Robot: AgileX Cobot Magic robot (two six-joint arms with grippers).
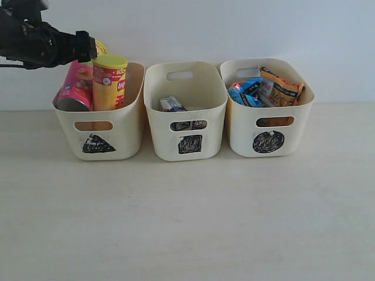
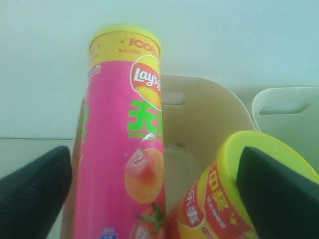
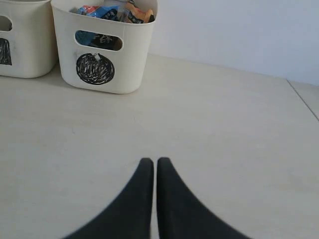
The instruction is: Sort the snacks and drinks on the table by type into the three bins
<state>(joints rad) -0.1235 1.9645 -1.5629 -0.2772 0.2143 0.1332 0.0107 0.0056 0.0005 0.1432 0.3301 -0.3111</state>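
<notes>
The pink Lay's tube [image 1: 75, 88] [image 2: 122, 149] leans in the triangle-marked bin [image 1: 120, 137] beside the upright yellow-red tube [image 1: 109, 82] [image 2: 219, 199]. My left gripper [image 1: 88, 50] [image 2: 154, 164] hovers above that bin, open wide, with the pink tube between the fingers but untouched. The square-marked bin [image 1: 157, 132] holds the white-and-blue carton [image 1: 171, 104]; a dark carton [image 1: 190, 125] shows through its slot. The circle-marked bin [image 1: 240, 132] [image 3: 132, 59] holds the blue bag [image 1: 246, 92] and the orange bag [image 1: 282, 88]. My right gripper [image 3: 154, 162] is shut and empty, low over the table.
All three bins stand in a row against the white back wall. In the right wrist view the table's edge [image 3: 303, 99] runs near the frame's right side. The square-marked bin [image 3: 25, 50] shows beside the circle-marked one there.
</notes>
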